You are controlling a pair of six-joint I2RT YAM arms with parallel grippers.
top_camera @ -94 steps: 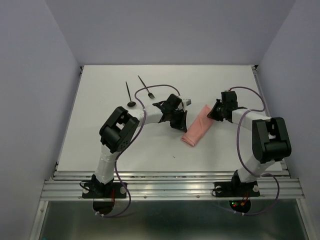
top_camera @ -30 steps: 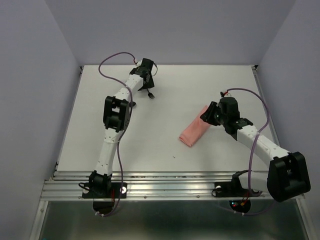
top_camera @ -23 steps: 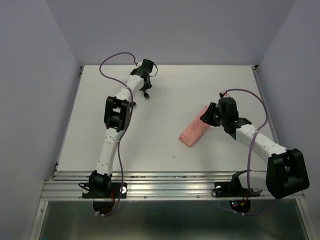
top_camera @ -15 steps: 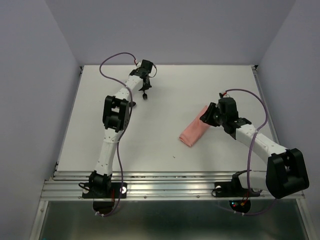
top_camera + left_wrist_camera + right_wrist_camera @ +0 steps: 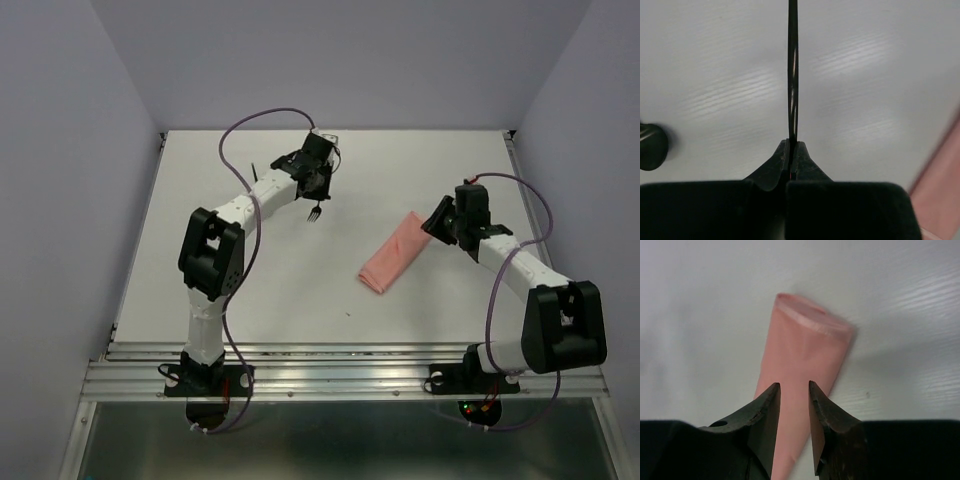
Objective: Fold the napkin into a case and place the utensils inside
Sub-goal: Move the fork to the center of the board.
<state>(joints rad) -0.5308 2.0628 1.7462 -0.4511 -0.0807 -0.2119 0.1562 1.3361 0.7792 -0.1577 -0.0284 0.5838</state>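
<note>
top: left pincer (image 5: 314,183) clamped on fork (image 5: 314,208), tines down, seemingly clear of tabletop (image 5: 330,290). case (image 5: 390,258) lies flat, diagonal, well right of fork. right pincer (image 5: 437,222) at case's far end. best: carry fork low, line it up with case's long axis before entry.

left wrist: fork (image 5: 792,75) edge-on, thin grip on handle; go slow, slip risk. dark round shape at left edge, likely spoon (image 5: 650,147).

right wrist: jaws narrowly apart over case (image 5: 805,345), no grip evident; should lift top layer to open mouth.

Overhead camera is surveying the flat white bench (image 5: 260,290); both close wrist cameras are sharing its narrow salmon-pink cloth pouch (image 5: 802,355).
</note>
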